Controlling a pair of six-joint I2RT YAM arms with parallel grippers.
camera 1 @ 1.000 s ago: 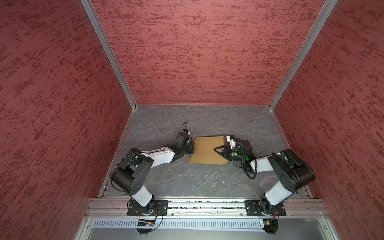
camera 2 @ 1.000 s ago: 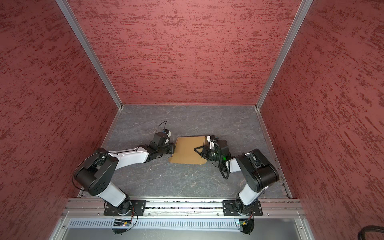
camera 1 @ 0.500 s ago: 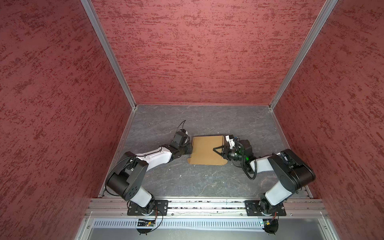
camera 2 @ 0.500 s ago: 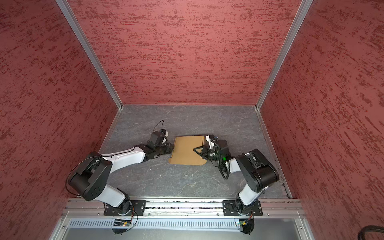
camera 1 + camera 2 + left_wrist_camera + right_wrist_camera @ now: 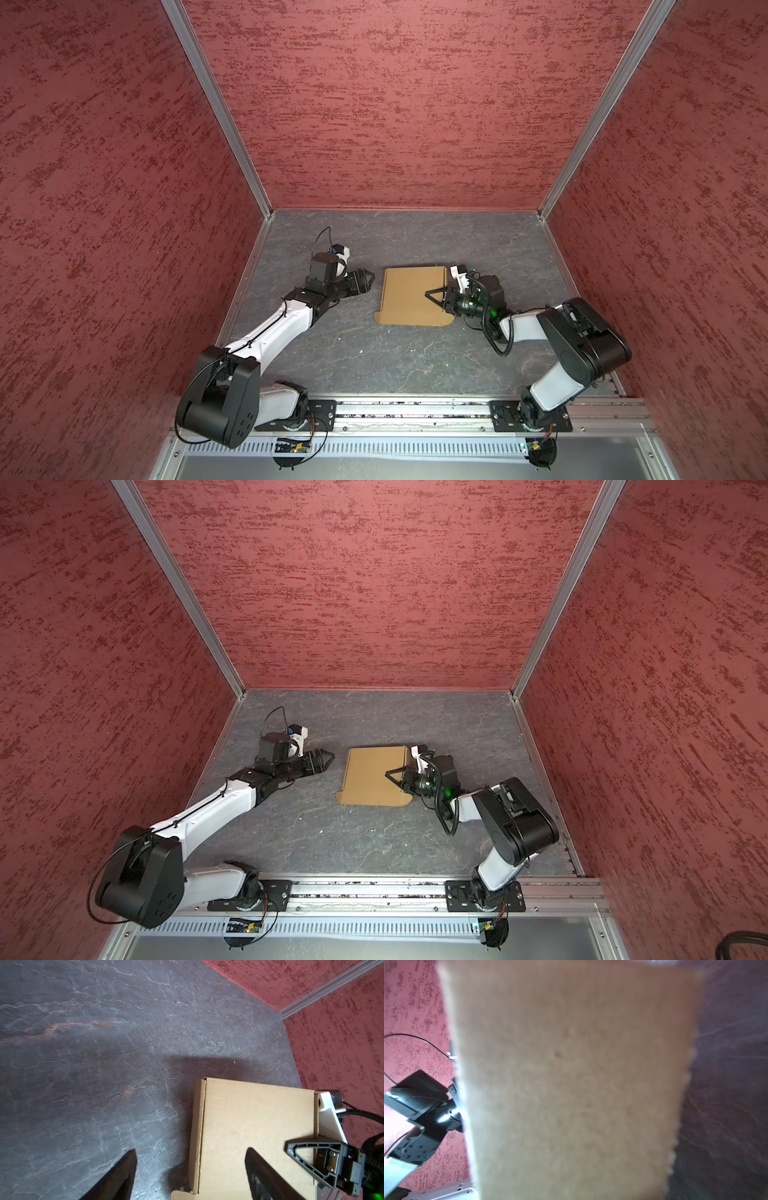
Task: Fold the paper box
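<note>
The paper box (image 5: 411, 297) (image 5: 372, 777) is a plain brown closed cardboard box in the middle of the grey floor. Its left wall and lid (image 5: 255, 1126) show in the left wrist view, with a shadow under them. My left gripper (image 5: 368, 277) (image 5: 328, 757) (image 5: 191, 1150) stands open just left of the box, with nothing between its fingers. My right gripper (image 5: 430, 296) (image 5: 388, 774) is shut on the box's right edge. Its upper finger (image 5: 311, 1143) lies flat on the lid and the lower one is hidden. Blurred cardboard (image 5: 571, 1084) fills the right wrist view.
Red textured walls (image 5: 395, 104) close the cell on three sides. A metal rail (image 5: 415, 409) carrying both arm bases runs along the front. My left arm (image 5: 425, 1109) shows past the cardboard in the right wrist view.
My left gripper has opened and drawn back to the left, away from the box's left edge. The right gripper and the box have stayed in place.
</note>
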